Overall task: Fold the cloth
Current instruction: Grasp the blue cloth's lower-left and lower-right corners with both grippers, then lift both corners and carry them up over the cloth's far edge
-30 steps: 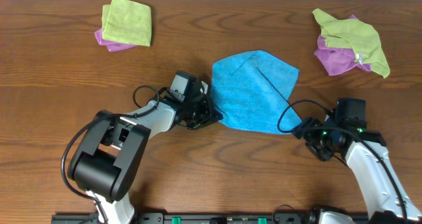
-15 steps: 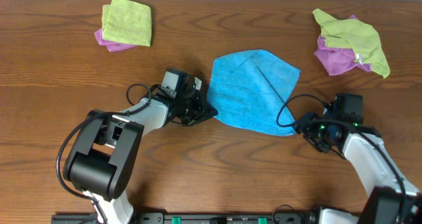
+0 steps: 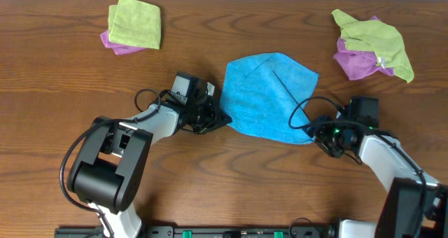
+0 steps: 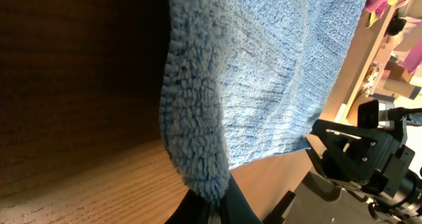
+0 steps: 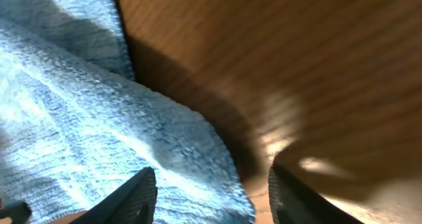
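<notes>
Two arms are shown reaching low over the wooden table (image 3: 63, 70), one at each lower corner of the blue cloth (image 3: 269, 98). The cloth lies spread near the middle of the table, with a diagonal crease running down from its top edge. The left gripper (image 3: 218, 119) is set at the cloth's lower-left corner. In the left wrist view, that corner is seen pinched between the closed fingertips, its fluffy edge bunched just above them. The right gripper (image 3: 318, 131) is placed at the lower-right corner. In the right wrist view, its two fingers (image 5: 140, 192) are held apart, and the cloth's edge lies on the wood between them with nothing clamped. Whether either finger touches the fabric cannot be told. A folded green cloth (image 3: 134, 22) is stacked on a purple cloth (image 3: 117, 47) at the far left of the table. A crumpled green cloth (image 3: 374, 35) is draped over a crumpled purple cloth (image 3: 355, 64) at the far right. Both piles lie well apart from the blue cloth.
</notes>
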`<state>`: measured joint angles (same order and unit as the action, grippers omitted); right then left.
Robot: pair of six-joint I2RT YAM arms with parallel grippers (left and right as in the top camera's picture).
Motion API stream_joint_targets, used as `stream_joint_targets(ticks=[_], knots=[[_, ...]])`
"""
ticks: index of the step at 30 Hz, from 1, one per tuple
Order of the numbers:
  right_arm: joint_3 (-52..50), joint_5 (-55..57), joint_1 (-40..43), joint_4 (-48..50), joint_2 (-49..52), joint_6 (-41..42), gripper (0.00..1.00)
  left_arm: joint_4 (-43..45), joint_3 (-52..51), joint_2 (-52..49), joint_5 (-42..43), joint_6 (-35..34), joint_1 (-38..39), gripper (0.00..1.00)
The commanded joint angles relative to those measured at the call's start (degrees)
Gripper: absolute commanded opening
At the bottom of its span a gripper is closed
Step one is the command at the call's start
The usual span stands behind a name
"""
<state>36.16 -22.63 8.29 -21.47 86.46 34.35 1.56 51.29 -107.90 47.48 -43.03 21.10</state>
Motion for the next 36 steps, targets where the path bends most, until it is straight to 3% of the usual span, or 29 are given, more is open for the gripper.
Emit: stream_joint_targets(ticks=[1,4,9,14,19,25,29,36], knots=[[-0.4,0.1,-1.0,0.8,1.6,2.1,0.51,0.0,0.2,1.2,0.8,1.3,-0.2,0.06],[-0.4,0.1,-1.5,1.6,1.7,2.5,0.48,0.0,0.2,1.2,0.8,1.3,-0.2,0.06],[-0.4,1.3,-1.7,1.6,1.7,3.5,0.18,0.0,0.2,1.2,1.1,1.3,-0.6,0.06],[-1.9,1.4,-2.7,4.6,1.7,4.6,0.01,0.0,0.2,1.2,2.2,2.5,-1.0,0.05],[-2.0,1.4,-3.1,4.0,0.5,3.7,0.01,0.0,0.2,1.3,4.3,4.2,-2.2,0.06],[-1.7,-3.1,-3.1,3.7,-8.8,2.2,0.01,-0.5,0.2,4.3,8.1,6.5,-5.9,0.06],[-1.6,-7.6,-3.2,3.9,-19.6,3.7,0.01,-1.3,0.2,12.3,8.0,6.6,-8.9,0.06],[2.7,-7.3,-7.7,6.5,-27.6,8.5,0.01,-1.5,0.3,24.6,5.2,1.6,-9.6,0.06]])
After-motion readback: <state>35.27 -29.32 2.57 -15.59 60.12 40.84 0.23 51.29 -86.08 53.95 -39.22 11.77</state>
